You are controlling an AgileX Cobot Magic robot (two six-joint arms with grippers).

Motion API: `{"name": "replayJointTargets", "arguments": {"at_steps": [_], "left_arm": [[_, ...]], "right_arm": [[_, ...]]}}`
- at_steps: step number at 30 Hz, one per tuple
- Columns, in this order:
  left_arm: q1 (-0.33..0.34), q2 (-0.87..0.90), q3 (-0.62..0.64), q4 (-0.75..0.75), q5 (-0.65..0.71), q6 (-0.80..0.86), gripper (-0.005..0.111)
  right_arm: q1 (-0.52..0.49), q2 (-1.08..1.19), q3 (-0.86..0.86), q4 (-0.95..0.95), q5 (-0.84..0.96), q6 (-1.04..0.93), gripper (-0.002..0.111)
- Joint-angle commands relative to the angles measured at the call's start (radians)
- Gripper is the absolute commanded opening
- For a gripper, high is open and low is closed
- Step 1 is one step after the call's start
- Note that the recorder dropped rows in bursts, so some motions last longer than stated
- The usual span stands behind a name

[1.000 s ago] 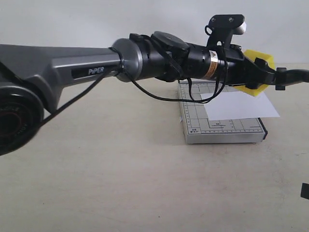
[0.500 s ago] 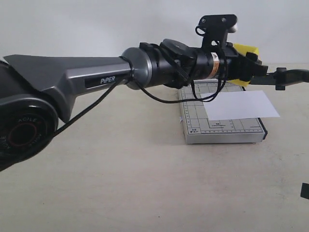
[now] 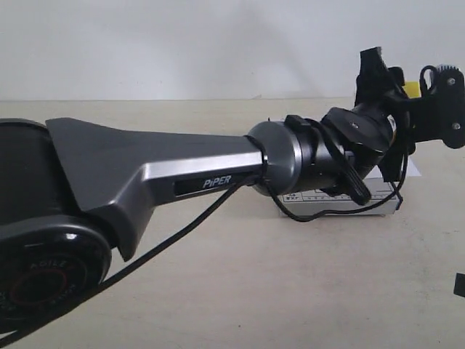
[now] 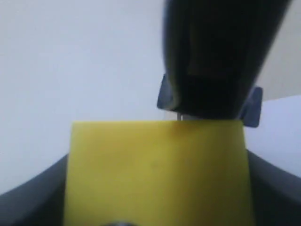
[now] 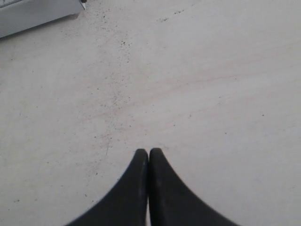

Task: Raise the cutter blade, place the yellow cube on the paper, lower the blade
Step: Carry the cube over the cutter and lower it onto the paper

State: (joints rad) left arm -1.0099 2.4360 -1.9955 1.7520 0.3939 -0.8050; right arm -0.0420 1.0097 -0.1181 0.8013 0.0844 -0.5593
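My left gripper (image 3: pixel 391 76) is shut on the yellow cube (image 4: pixel 155 174), which fills the gap between its dark fingers (image 4: pixel 28 200) in the left wrist view. In the exterior view only a yellow sliver of the cube (image 3: pixel 411 90) shows behind the wrist, above the grey cutter base (image 3: pixel 327 204). A corner of the white paper (image 3: pixel 415 168) peeks out past the arm. A thick, blurred black shape (image 4: pixel 211 56) just beyond the cube looks like the raised cutter blade handle. My right gripper (image 5: pixel 149 152) is shut and empty, over bare table.
The left arm's grey forearm (image 3: pixel 182 174) crosses the exterior view and hides most of the cutter. A corner of the grey base (image 5: pixel 37 14) shows in the right wrist view. A small black part (image 3: pixel 459 285) sits at the right edge.
The left arm has swung lower across the view and its wrist has turned upward; the cube, plainly seen before, is now almost hidden, as are the paper and the base.
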Motion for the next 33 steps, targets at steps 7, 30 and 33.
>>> {"name": "replayJointTargets", "arguments": {"at_steps": [7,30,33], "left_arm": [[0.039,-0.139,0.0,-0.943,0.115,0.212,0.004],[0.185,0.185,-0.498,-1.723,0.244,0.883,0.004],[0.185,0.212,-0.522,-1.745,0.246,0.903,0.004]], "right_arm": [[-0.007,0.003,0.005,0.0,-0.02,0.001,0.0],[-0.007,0.003,0.005,0.0,-0.005,0.001,0.0],[-0.007,0.003,0.005,0.0,-0.005,0.001,0.0]]}}
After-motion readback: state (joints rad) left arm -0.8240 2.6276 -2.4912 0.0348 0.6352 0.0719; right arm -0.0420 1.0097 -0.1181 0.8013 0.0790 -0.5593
